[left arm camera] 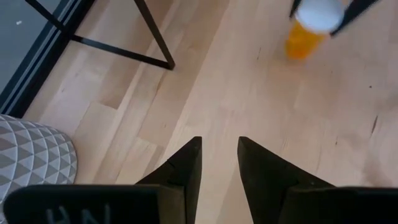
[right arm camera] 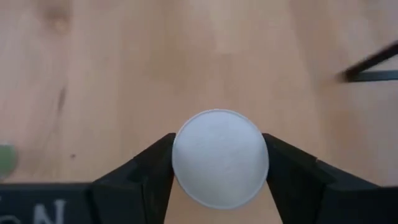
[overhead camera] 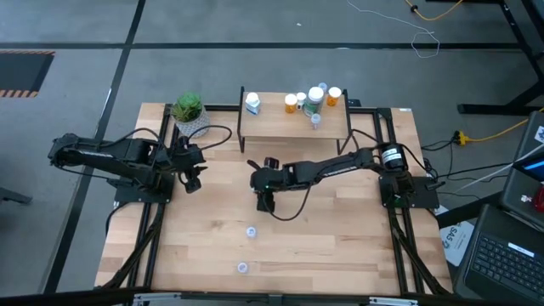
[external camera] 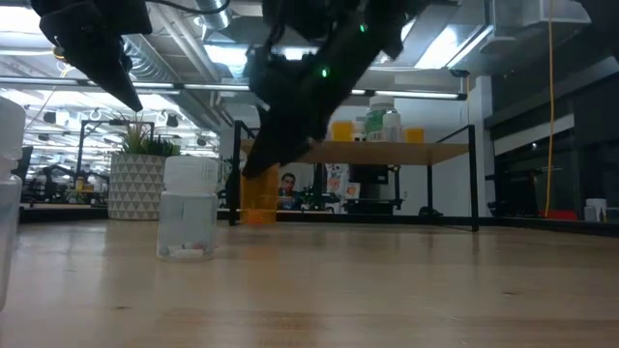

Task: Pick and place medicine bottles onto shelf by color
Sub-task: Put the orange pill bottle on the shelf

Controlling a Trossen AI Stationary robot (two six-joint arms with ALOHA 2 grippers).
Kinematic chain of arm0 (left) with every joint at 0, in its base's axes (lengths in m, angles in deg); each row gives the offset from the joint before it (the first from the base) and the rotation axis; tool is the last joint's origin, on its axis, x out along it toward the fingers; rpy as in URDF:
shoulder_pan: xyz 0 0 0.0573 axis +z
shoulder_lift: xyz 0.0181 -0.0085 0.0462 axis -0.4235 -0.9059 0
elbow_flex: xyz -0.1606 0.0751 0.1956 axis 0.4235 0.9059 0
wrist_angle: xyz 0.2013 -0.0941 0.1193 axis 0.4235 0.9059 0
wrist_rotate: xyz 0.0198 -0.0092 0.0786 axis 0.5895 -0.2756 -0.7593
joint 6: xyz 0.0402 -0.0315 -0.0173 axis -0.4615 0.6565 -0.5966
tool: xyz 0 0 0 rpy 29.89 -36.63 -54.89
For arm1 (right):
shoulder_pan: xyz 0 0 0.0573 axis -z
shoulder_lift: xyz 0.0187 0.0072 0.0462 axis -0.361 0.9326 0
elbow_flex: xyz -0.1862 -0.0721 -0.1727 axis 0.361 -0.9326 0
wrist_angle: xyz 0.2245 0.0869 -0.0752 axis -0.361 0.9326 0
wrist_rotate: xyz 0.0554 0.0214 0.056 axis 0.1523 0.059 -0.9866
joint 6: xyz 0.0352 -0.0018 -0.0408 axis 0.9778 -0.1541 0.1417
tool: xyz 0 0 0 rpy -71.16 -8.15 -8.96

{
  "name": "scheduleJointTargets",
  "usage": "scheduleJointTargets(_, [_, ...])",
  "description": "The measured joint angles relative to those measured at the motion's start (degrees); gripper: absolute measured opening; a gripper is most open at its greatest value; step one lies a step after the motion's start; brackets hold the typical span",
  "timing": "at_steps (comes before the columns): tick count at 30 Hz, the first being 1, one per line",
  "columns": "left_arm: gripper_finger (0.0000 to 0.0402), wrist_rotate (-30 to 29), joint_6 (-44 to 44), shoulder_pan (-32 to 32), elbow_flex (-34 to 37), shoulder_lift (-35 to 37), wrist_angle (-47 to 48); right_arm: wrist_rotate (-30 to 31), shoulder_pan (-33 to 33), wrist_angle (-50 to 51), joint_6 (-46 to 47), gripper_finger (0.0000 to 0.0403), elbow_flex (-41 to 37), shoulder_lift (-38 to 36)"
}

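Note:
My right gripper [overhead camera: 265, 202] reaches out to the table's middle, in front of the shelf [overhead camera: 293, 127], and is shut on an orange bottle with a white cap [left arm camera: 303, 38]. That bottle also shows under the arm in the low view [external camera: 259, 198]. On the shelf's wood top stand a white bottle [overhead camera: 252, 104], two orange ones [overhead camera: 291, 104] [overhead camera: 334, 95], a greenish one [overhead camera: 313, 100] and a tiny clear one [overhead camera: 316, 121]. Two tiny clear bottles [overhead camera: 252, 231] [overhead camera: 243, 267] stand on the table nearer the front. My left gripper [left arm camera: 219, 142] hovers open near the plant, holding nothing. My right gripper pinches the orange bottle by its round white cap [right arm camera: 186, 155], one finger on each side of it. The fingers [right arm camera: 149, 165] come from above, pointing down. The bottle hangs upright below them [external camera: 259, 198]; whether its base rests on the table I cannot tell.
A green plant in a patterned white pot [overhead camera: 189, 112] stands left of the shelf, close to my left gripper. The shelf's thin black legs [left arm camera: 155, 37] stand between both arms. One clear bottle [external camera: 191, 208] sits close before the low camera. Bare wood lies around the near bottles.

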Motion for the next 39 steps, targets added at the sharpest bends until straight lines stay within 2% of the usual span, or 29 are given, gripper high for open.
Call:
scheduleJointTargets(5, [0.0098,0.0,0.0,0.0,0.0,0.0,0.0,6.5,0.9,12.2,-3.4,0.0217,10.2,-0.3])
scheduleJointTargets(12, [0.0098,0.0,0.0,0.0,0.0,0.0,0.2,6.9,6.4,25.2,-7.4,0.0209,26.8,-0.4])
scheduleJointTargets(16, [0.0098,0.0,0.0,0.0,0.0,0.0,0.2,6.6,11.3,29.5,-7.8,0.0217,33.0,-0.5])
scheduleJointTargets(20, [0.0098,0.0,0.0,0.0,0.0,0.0,0.2,0.2,16.3,28.5,-7.8,0.0213,32.8,-0.5])
scheduleJointTargets(23, [0.0098,0.0,0.0,0.0,0.0,0.0,0.2,-2.4,18.8,26.2,-7.7,0.0211,30.6,-0.4])
scheduleJointTargets(29, [0.0098,0.0,0.0,0.0,0.0,0.0,0.3,-3.1,20.7,23.6,-8.9,0.0218,29.4,-0.4])
scheduleJointTargets(33, [0.0098,0.0,0.0,0.0,0.0,0.0,0.3,-5.7,21.5,23.6,-9.0,0.0221,29.3,-0.4])
scheduleJointTargets(39, [0.0098,0.0,0.0,0.0,0.0,0.0,0.3,-5.7,22.4,23.6,-8.9,0.0241,29.3,-0.4])
